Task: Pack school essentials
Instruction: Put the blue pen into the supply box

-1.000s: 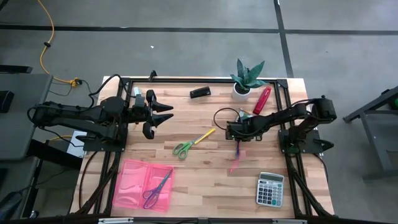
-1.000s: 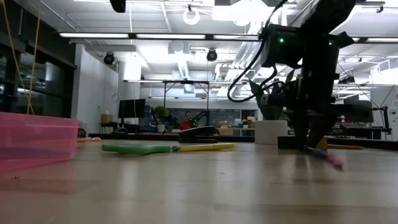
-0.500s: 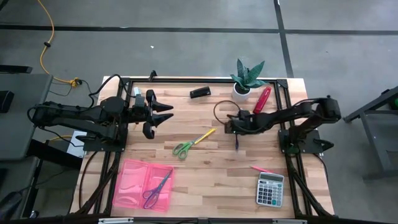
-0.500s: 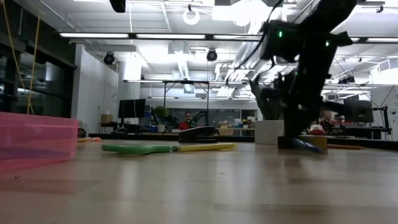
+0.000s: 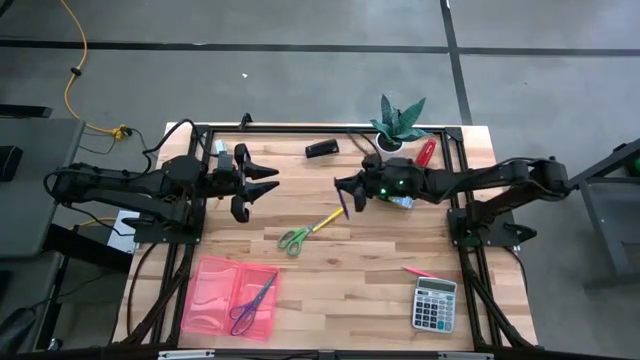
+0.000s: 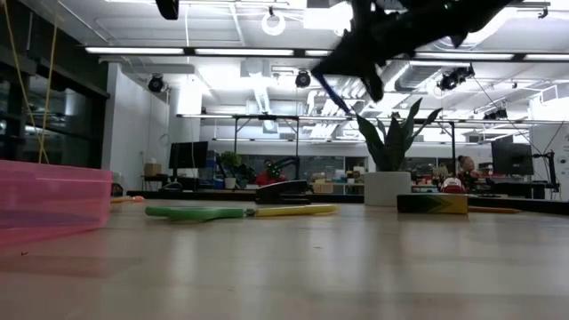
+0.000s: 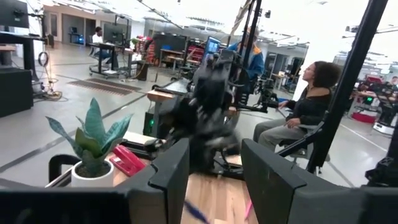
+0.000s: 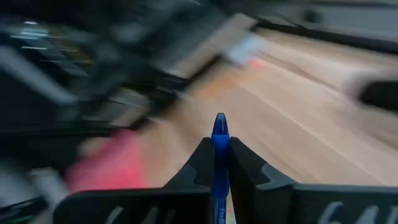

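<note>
Your right gripper (image 8: 219, 163) is clamped on a blue pencil (image 8: 219, 140), the tip poking out past the two fingers; in the high view that gripper (image 5: 345, 190) hangs above the middle of the table (image 5: 360, 300), with the pencil slanting down from it, near the yellow end of the green-handled scissors (image 5: 308, 229) lying below. Your left gripper (image 5: 262, 181) waits over the left part of the table with its fingers partly open and nothing between them.

Progress looks early to me. The pink case (image 5: 232, 298) sits at the front left and holds only the purple-handled scissors (image 5: 251, 304), as far as you can see. Still out on the wood: the green-handled scissors, a thin pink-red pencil (image 5: 417, 271) just beside the calculator (image 5: 436, 304), and a small box partly hidden under the right arm. The blue pencil is well apart from the case, so you have a carry across to the front left ahead of you, then the loose items to collect
</note>
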`<state>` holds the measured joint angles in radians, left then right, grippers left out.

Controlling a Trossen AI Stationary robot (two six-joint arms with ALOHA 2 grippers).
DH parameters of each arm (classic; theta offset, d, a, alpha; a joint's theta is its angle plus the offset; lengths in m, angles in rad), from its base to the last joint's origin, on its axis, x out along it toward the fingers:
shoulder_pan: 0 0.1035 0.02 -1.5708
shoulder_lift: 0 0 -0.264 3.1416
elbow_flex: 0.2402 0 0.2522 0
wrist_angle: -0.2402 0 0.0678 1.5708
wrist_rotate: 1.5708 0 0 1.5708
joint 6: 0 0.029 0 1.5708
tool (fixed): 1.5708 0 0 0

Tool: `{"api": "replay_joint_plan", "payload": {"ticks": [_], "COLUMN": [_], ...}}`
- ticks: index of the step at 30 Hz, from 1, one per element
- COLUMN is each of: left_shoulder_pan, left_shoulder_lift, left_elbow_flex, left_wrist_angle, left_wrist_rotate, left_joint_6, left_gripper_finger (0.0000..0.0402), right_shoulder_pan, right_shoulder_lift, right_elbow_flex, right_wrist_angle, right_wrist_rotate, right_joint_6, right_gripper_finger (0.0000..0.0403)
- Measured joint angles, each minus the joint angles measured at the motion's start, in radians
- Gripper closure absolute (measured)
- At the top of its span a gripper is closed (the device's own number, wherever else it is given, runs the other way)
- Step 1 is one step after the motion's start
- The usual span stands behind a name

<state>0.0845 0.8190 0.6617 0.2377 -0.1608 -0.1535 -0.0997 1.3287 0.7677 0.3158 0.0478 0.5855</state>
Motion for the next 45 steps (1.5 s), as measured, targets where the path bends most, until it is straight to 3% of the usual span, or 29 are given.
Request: {"api": "replay_joint_plan", "payload": {"ticks": [5,13,31,37,45], "left_shoulder_pan": [0.0,0.0,0.0,0.0,0.0], "left_shoulder_lift": [0.001,0.033,0.101,0.218,0.415], "left_elbow_flex": [0.0,0.0,0.0,0.002,0.094], "left_wrist_angle": [-0.004,0.0,0.022,0.157,0.188], "left_wrist_rotate": [-0.008,-0.008,0.017,0.018,-0.006], "left_joint_6": [-0.003,-0.029,-0.078,-0.106,-0.133], "left_gripper_finger": [0.0266,0.0266,0.0264,0.0222,0.0158], "right_shoulder_pan": [-0.019,-0.018,-0.018,-0.013,0.036], "right_shoulder_lift": [-0.043,-0.156,-0.159,-0.085,0.001], "right_elbow_flex": [0.002,0.004,0.003,0.003,0.004], "right_wrist_angle": [0.172,0.209,0.213,0.34,0.472], "right_wrist_rotate": [-0.092,-0.162,-0.155,-0.154,-0.105], "right_joint_6": [-0.131,-0.327,-0.351,-0.32,-0.316], "right_gripper_finger": [0.0402,0.0402,0.0402,0.0402,0.0403]}}
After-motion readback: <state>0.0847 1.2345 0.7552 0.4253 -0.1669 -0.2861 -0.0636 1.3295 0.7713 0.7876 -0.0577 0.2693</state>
